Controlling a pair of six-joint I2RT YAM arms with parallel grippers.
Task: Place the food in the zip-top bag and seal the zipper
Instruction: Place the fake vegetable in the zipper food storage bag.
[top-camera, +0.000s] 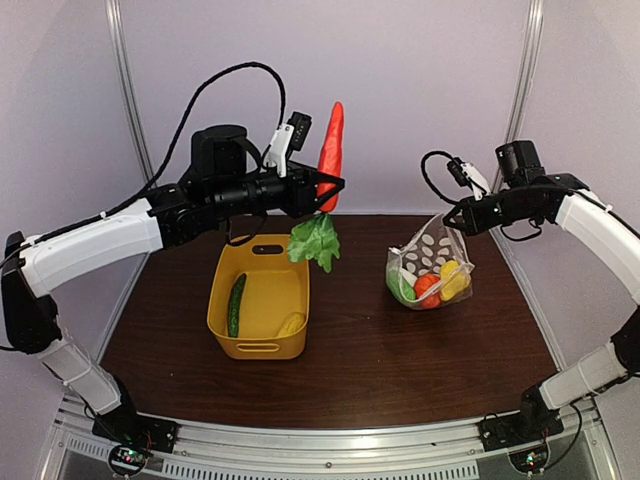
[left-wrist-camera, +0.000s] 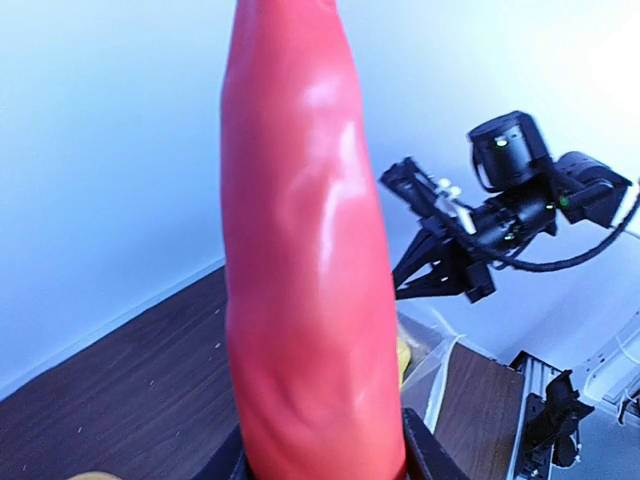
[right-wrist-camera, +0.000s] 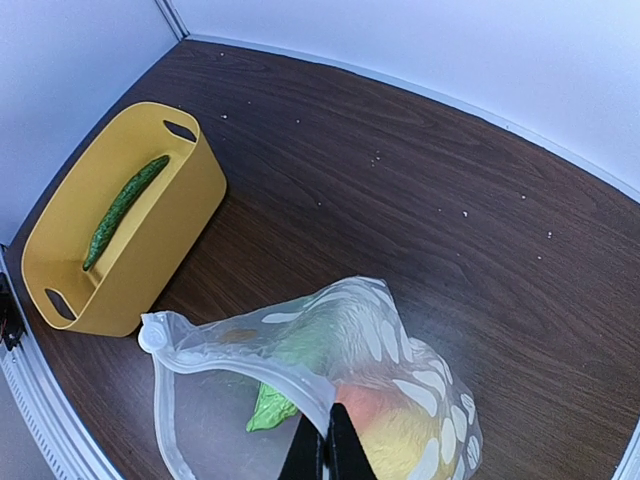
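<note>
My left gripper (top-camera: 328, 188) is shut on the red-orange carrot (top-camera: 331, 152) and holds it upright, high above the table near the yellow tub; the carrot fills the left wrist view (left-wrist-camera: 305, 250). Its green leafy top (top-camera: 316, 241) hangs below. My right gripper (top-camera: 452, 222) is shut on the mouth edge of the polka-dot zip-top bag (top-camera: 430, 262), holding it up and open. The zipper strip (right-wrist-camera: 250, 335) curves across the right wrist view. Inside the bag lie orange, yellow and green food pieces (top-camera: 432, 285). A green cucumber (top-camera: 236, 304) and a yellow piece (top-camera: 291, 324) lie in the tub.
The yellow tub (top-camera: 258, 342) stands left of centre on the brown table, also in the right wrist view (right-wrist-camera: 190, 200). Pale walls and frame posts close in the back and sides. A metal rail runs along the near edge.
</note>
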